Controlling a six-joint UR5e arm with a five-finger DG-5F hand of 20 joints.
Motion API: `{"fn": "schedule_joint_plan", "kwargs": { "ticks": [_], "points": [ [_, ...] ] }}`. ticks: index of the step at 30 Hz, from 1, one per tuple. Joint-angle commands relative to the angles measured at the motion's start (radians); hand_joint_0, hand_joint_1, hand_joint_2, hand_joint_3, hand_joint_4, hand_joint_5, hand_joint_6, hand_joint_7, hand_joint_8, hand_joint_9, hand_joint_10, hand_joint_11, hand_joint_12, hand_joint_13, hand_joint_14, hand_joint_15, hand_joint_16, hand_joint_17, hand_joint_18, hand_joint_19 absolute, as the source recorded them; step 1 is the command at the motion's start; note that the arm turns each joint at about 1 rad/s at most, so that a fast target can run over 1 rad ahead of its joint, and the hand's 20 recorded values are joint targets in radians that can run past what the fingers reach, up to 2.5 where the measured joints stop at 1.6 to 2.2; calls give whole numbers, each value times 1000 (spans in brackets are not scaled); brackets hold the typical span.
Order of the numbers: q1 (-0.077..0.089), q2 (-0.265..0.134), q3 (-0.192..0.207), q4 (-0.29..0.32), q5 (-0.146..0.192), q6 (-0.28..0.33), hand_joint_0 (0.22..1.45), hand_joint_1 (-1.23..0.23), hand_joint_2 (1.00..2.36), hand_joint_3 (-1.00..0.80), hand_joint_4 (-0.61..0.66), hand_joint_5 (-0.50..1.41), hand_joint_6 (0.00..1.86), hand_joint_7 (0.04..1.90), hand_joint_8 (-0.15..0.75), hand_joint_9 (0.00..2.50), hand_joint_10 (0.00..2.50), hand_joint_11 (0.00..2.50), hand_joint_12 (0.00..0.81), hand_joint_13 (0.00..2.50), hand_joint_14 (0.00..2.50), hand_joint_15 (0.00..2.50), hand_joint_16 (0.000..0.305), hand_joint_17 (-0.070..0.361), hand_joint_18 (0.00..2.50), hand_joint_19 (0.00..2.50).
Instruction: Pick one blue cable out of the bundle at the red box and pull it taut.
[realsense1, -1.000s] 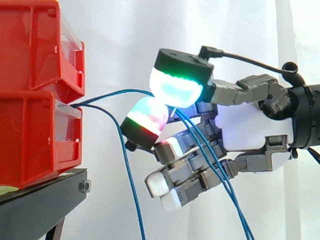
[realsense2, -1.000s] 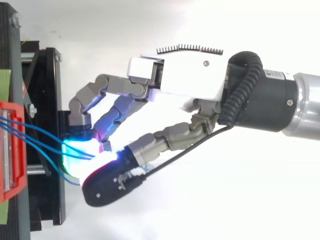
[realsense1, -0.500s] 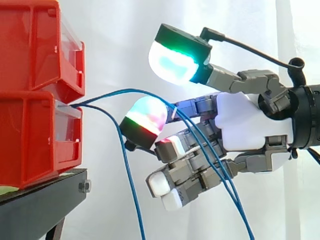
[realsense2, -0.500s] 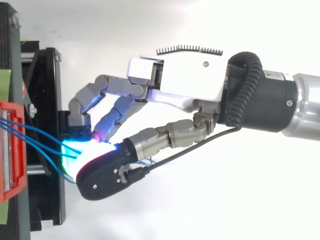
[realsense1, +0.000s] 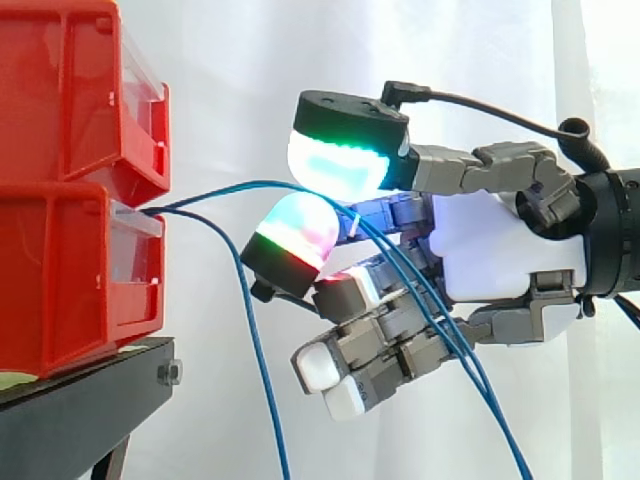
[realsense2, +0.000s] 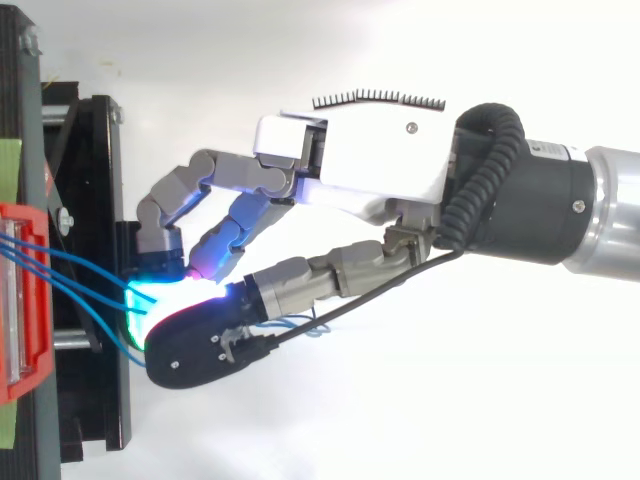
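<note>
Fingers (realsense1: 295, 235) pinch blue cables (realsense1: 235, 183) between them.

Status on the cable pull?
Hand pinched on blue cables just off the red bin; how many, unclear. Cables slack, not taut yet. Nothing in the way.

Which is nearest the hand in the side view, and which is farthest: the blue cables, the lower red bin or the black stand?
1. The blue cables, running right across the hand.
2. The lower red bin, to the left, where the cables come out.
3. The black stand, lower left, beneath the bins.
</note>
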Motion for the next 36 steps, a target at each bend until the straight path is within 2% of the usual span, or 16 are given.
{"fn": "schedule_joint_plan", "kwargs": {
  "ticks": [1,3,6,13,16,18,22,26,33,36],
  "points": [
    [1,0,0,1,0,0,673,-791,1010,-377,-30,-177,941,990,282,1006,14,1146,374,831,19,578,48,108,710,337],
    [-1,0,0,1,0,0,713,-799,1000,-500,-61,-179,941,971,271,989,14,1131,365,821,19,569,48,107,710,316],
    [-1,1,0,1,0,0,716,-816,1000,-500,-70,-183,940,915,258,971,16,1120,363,812,20,564,47,106,709,300],
    [-1,0,0,1,0,0,683,-892,1000,-500,-47,-174,931,934,246,1003,14,1132,355,829,19,562,46,104,711,294],
    [1,0,-1,1,-2,0,623,-913,1000,-500,-3,-162,923,975,253,1036,14,1143,354,838,21,579,46,103,713,312],
    [1,1,0,1,-2,0,515,-850,1000,-500,9,-155,922,969,267,1052,15,1134,372,852,19,581,49,111,737,332],
    [1,0,0,1,0,0,454,-685,1000,-500,23,-146,917,968,299,1087,11,1128,407,873,17,586,55,125,760,352],
    [1,1,0,1,0,0,536,-601,1000,-500,16,-148,907,1042,277,1096,14,1130,386,853,20,590,50,112,709,394],
    [1,1,0,-2,0,2,612,-742,1016,-299,25,-148,917,1076,279,1092,15,1152,380,860,21,598,48,107,712,381],
    [1,0,0,-2,0,3,667,-797,1015,-308,-28,-153,927,1066,283,1072,14,1156,371,865,19,585,47,106,722,353]
  ]
}}
